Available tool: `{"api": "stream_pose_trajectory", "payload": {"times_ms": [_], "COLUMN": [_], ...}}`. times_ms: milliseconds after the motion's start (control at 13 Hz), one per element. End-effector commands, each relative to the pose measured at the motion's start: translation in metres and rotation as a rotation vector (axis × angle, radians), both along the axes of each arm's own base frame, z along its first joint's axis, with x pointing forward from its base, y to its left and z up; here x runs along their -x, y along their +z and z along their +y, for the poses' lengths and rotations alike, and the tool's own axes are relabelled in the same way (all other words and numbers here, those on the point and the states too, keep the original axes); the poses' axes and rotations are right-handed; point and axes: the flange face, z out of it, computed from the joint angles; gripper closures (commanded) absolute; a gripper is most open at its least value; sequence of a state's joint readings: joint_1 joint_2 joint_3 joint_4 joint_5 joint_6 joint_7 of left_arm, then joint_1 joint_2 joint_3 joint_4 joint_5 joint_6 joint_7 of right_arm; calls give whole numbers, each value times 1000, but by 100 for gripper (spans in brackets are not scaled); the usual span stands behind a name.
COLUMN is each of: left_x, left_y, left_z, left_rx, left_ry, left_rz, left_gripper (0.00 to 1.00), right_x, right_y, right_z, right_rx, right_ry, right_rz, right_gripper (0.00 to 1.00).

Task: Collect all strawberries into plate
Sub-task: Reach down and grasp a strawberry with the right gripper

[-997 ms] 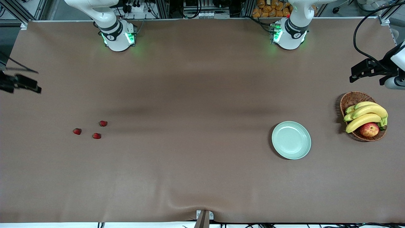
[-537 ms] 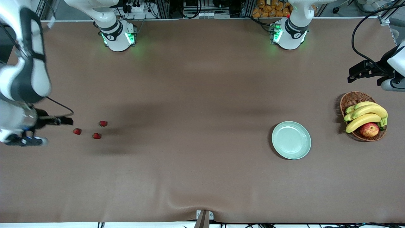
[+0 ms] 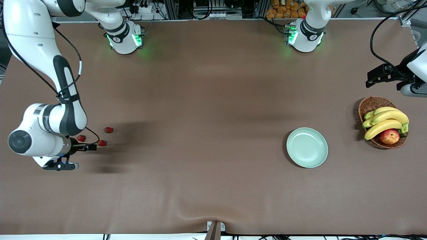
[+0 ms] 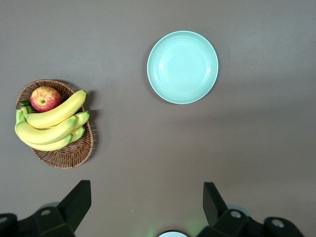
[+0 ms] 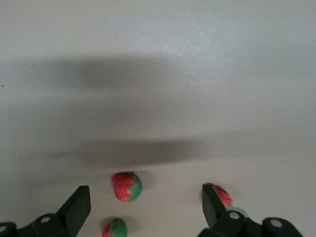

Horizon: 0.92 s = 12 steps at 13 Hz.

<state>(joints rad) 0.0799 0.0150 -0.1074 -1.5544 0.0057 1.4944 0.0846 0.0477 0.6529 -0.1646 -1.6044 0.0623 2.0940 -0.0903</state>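
Three strawberries lie close together on the brown table near the right arm's end: one (image 3: 108,130), one (image 3: 81,138) and one (image 3: 102,143). My right gripper (image 3: 85,146) hovers open and empty just above them. In the right wrist view one strawberry (image 5: 127,186) lies between the open fingers, a second (image 5: 114,228) is beside it, and a third (image 5: 223,195) is partly hidden by a fingertip (image 5: 209,200). The mint-green plate (image 3: 307,147) sits empty toward the left arm's end and also shows in the left wrist view (image 4: 182,67). My left gripper (image 3: 375,76) waits open, high above the table.
A brown wicker basket (image 3: 370,101) holding bananas (image 3: 385,121) and a red-yellow apple (image 3: 389,136) stands beside the plate at the left arm's end, and also shows in the left wrist view (image 4: 64,158). A cable hangs over that end.
My right arm has swung in from the table's edge and come down over the strawberries. The left gripper has barely shifted. The strawberries and the plate have not moved.
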Motion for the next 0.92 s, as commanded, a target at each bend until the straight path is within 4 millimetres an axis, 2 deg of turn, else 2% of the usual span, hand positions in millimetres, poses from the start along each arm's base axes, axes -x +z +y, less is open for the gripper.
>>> {"api": "stream_pose_trajectory", "payload": {"times_ms": [0, 383, 537, 843], "left_x": [3, 1, 1, 0], "left_y": [1, -1, -5, -9], "left_z": [3, 1, 0, -1], "left_rx": [-7, -7, -7, -6], "left_ry": [5, 2, 0, -3], "left_rz": [-1, -12, -12, -5], "left_gripper": [0, 0, 0, 0], "right_x": [1, 7, 16, 25], "right_y": [-14, -39, -52, -61], "right_z": [2, 4, 3, 2], "right_rx": [-53, -57, -58, -61], "right_ry": [-47, -52, -58, -61], "right_rz": [8, 34, 67, 99], "right_gripper": [0, 0, 0, 31]}}
